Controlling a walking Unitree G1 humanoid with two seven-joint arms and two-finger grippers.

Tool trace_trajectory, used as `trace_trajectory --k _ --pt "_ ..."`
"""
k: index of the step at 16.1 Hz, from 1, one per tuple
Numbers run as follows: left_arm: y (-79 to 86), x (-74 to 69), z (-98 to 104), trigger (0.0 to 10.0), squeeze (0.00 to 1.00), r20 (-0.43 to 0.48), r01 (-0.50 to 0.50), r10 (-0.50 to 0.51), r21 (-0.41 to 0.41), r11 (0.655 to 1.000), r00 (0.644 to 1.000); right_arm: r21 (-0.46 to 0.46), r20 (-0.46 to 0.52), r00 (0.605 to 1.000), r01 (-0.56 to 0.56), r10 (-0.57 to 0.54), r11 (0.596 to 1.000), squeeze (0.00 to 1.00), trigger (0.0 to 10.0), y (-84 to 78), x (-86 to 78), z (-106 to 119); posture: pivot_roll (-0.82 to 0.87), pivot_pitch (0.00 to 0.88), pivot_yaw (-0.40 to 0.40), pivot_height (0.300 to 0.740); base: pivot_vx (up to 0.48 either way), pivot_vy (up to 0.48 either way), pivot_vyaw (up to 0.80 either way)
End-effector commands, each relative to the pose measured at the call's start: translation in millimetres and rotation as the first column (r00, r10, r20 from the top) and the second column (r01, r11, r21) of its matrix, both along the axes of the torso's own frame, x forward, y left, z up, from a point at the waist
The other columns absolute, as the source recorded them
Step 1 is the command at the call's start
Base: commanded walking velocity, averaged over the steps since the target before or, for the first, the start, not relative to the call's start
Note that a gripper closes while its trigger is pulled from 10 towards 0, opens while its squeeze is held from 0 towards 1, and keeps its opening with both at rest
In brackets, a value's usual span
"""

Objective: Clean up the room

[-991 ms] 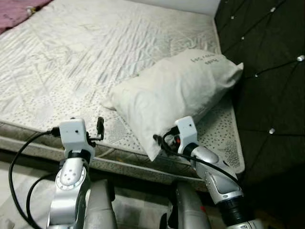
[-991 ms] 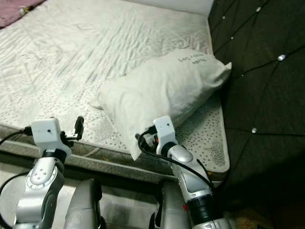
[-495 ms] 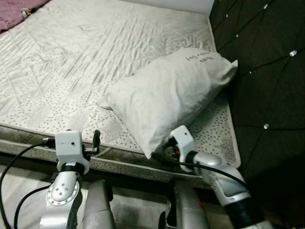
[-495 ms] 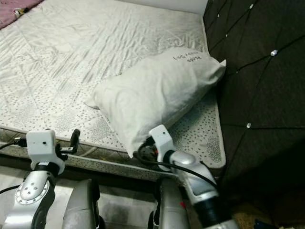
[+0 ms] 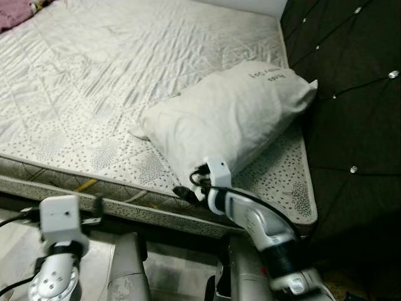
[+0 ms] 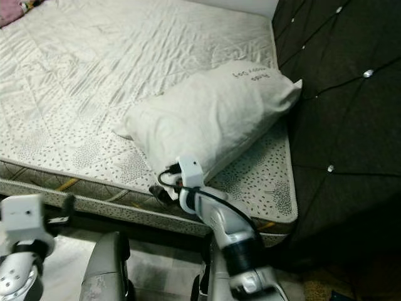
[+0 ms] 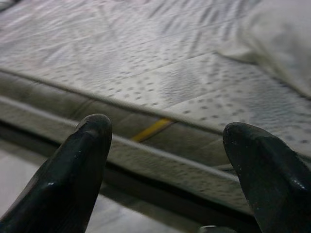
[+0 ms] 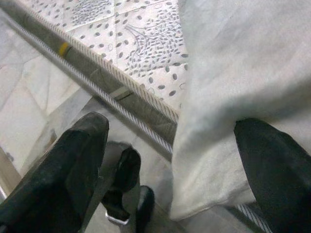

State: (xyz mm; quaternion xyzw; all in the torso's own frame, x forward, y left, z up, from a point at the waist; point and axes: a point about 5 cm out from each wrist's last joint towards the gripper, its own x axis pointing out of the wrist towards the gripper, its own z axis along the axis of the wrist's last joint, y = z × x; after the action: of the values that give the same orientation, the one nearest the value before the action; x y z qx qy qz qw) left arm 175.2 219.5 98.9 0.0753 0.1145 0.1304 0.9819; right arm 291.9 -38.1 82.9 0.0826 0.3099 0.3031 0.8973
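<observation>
right now the pillow (image 5: pixel 229 122) lies on the mattress (image 5: pixel 94 75) at the corner nearest the dark tufted headboard (image 5: pixel 357 94), tilted across that corner, with its lower tip hanging just past the mattress edge. the right gripper (image 5: pixel 188 188) is up at that overhanging tip, jaws spread wide apart, and in the right wrist view one black finger (image 8: pixel 272 170) sits against the pale fabric of the pillow while the other finger (image 8: pixel 73 155) hangs out over the floor, so the pillow corner lies between them but is not clamped. the mattress edge with its piped seam and leaf-dotted print runs just behind that gap. the left gripper (image 5: pixel 97 207) hangs off the side of the bed and well apart from the pillow; the left wrist view shows its jaws apart too, both fingers (image 7: pixel 82 165) pointed at the side of the mattress, with a small yellow tag (image 7: pixel 151 129) on the seam between them. a scrap of pink cloth (image 5: pixel 19 7) shows at the far corner of the mattress.
</observation>
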Motion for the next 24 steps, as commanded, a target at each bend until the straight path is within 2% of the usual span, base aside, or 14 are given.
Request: trace_trajectory --k 1,3,6,10,12,14,15,16,17,18,19,20,22,24 --pt "0.9 -2.1 3 10.0 0.00 0.008 -0.024 0.024 0.017 1.000 1.000 -0.022 0.025 0.999 0.045 -0.045 0.999 0.00 10.0 -0.2 6.9 0 0.24 0.119 -0.119 0.582 0.000 0.000 0.00" --pt "0.2 1.8 3 10.0 0.00 0.013 -0.024 0.024 0.024 0.999 1.000 -0.038 0.051 0.991 0.124 -0.122 0.992 0.00 10.0 4.6 18.5 0 0.24 0.114 -0.116 0.582 0.000 0.000 0.00" --pt "-0.4 6.7 5 10.0 0.00 0.024 -0.023 0.022 0.029 0.999 0.999 -0.049 0.048 0.982 0.188 -0.185 0.981 0.00 10.0 -1.5 25.6 -2 0.24 0.109 -0.115 0.582 0.000 0.000 0.00" --pt "-1.3 11.4 3 10.0 0.00 0.032 -0.028 0.028 0.026 0.999 0.999 -0.114 0.055 0.973 0.228 -0.223 0.967 0.00 10.0 -37.2 19.2 -10 0.22 0.100 -0.114 0.582 0.000 0.000 0.00" --pt "-1.9 11.9 3 10.0 0.00 0.037 -0.030 0.029 0.021 0.999 0.999 -0.093 0.021 0.990 0.143 -0.141 0.985 0.00 10.0 -54.5 4.4 -9 0.21 0.097 -0.114 0.582 0.000 0.000 0.00" --pt "-2.1 13.3 2 10.0 0.00 0.039 -0.029 0.028 0.014 0.999 0.999 -0.017 -0.021 0.998 -0.057 0.056 0.998 0.00 10.0 -63.5 -19.2 -8 0.19 0.094 -0.110 0.582 0.000 0.000 0.00" --pt "-3.5 15.5 2 10.0 0.00 0.044 -0.024 0.023 0.008 1.000 0.999 0.041 -0.039 0.987 -0.153 0.155 0.987 0.00 10.0 -66.7 -31.8 -6 0.18 0.094 -0.106 0.582 0.000 0.000 0.00" --pt "-4.1 16.4 2 10.0 0.00 0.046 -0.022 0.021 0.006 1.000 0.999 0.059 -0.042 0.982 -0.182 0.184 0.982 0.00 10.0 -67.8 -35.5 -5 0.18 0.094 -0.106 0.582 0.000 0.000 0.00" --pt "-6.7 20.0 3 10.0 0.00 0.059 -0.010 0.010 -0.003 1.000 0.998 0.121 -0.040 0.957 -0.281 0.287 0.952 0.00 10.0 -70.5 -48.6 0 0.17 0.092 -0.099 0.582 0.000 0.000 0.00" --pt "-7.7 21.2 2 10.0 0.00 0.058 -0.006 0.007 -0.003 1.000 0.998 0.099 -0.043 0.956 -0.284 0.289 0.954 0.00 10.0 -73.5 -49.7 -1 0.17 0.091 -0.097 0.582 0.000 0.000 0.00" --pt "-8.3 22.5 2 10.0 0.00 0.056 -0.001 0.001 -0.004 1.000 0.998 -0.021 -0.026 0.958 -0.286 0.286 0.958 0.00 10.0 -77.1 -45.8 -7 0.16 0.089 -0.093 0.582 0.000 0.000 0.00" --pt "-8.4 23.0 2 10.0 0.00 0.056 0.001 -0.001 -0.005 1.000 0.998 -0.061 -0.012 0.966 -0.260 0.259 0.964 0.00 10.0 -76.6 -40.4 -8 0.17 0.088 -0.092 0.582 0.000 0.000 0.00" --pt "-8.6 23.9 2 10.0 0.00 0.057 0.003 -0.003 -0.006 1.000 0.998 -0.068 0.016 0.980 -0.196 0.197 0.978 0.00 10.0 -68.9 -29.0 -4 0.17 0.087 -0.093 0.582 0.000 0.000 0.00" --pt "-9.3 25.0 2 10.0 0.00 0.057 0.003 -0.003 -0.007 1.000 0.998 -0.126 0.095 0.988 -0.110 0.122 0.986 0.00 10.0 -54.4 -12.4 2 0.17 0.086 -0.097 0.582 0.000 0.000 0.00"
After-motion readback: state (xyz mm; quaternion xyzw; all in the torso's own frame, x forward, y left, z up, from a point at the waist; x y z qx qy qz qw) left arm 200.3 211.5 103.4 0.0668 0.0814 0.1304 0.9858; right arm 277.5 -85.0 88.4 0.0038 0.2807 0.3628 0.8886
